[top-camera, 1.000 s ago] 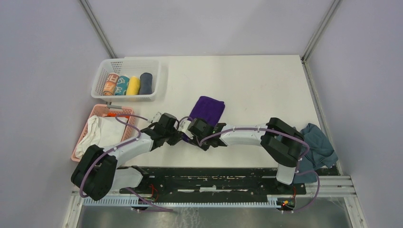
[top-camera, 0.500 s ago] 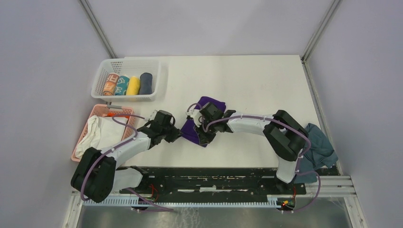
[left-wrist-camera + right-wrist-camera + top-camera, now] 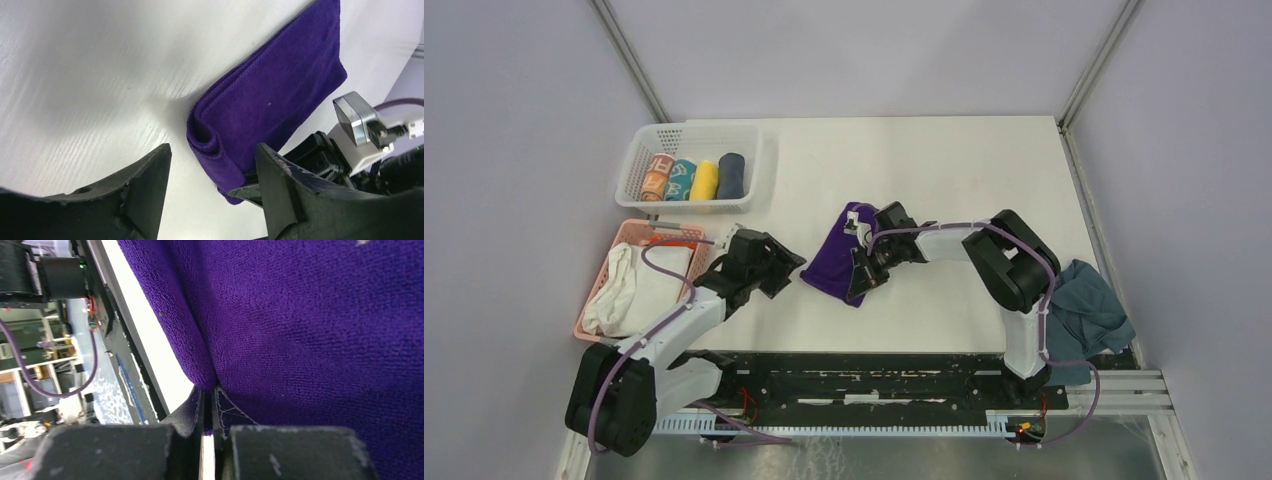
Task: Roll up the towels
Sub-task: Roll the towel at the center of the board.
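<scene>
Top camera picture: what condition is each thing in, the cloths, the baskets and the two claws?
purple towel: folded, near end curled over, rest flat.
grey towel: crumpled, unrolled.
white basket: holds four rolled towels.
pink basket: holds a white cloth bundle.
left gripper: open, empty.
right gripper: shut on the purple towel's edge.

The purple towel point(image 3: 834, 258) lies folded on the table point(image 3: 944, 170). The right gripper point(image 3: 862, 272) is on its right edge, the left gripper point(image 3: 786, 264) near its left side, apart. The grey towel point(image 3: 1092, 305) lies crumpled far right.
</scene>
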Available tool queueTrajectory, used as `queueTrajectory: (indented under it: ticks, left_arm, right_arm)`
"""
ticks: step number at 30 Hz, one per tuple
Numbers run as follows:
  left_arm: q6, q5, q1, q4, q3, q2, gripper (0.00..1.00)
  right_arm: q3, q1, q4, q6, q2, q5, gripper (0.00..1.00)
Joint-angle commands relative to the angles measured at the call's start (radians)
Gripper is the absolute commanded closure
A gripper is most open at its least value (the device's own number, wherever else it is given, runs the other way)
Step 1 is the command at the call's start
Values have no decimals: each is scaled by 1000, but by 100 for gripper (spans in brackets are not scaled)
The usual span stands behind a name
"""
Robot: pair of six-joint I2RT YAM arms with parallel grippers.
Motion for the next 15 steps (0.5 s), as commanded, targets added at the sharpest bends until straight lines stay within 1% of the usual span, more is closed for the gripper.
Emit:
queueTrajectory:
  ticks: [1, 4, 8, 12, 15]
  left_arm:
    - [58, 36, 4, 41, -37, -50, 28]
    - [60, 71, 4, 53, -62, -68, 25]
    - [38, 96, 4, 95, -120, -125, 25]
    - [11, 113, 5, 145, -176, -160, 29]
    - [9, 148, 3, 189, -184, -131, 33]
  right_arm:
    - [-3, -28, 87, 78, 33, -101, 98]
    - [9, -40, 82, 92, 51, -110, 97]
    - [34, -48, 55, 97, 73, -114, 97]
    - [54, -51, 29, 97, 88, -125, 97]
    - [67, -51, 12, 95, 95, -123, 97]
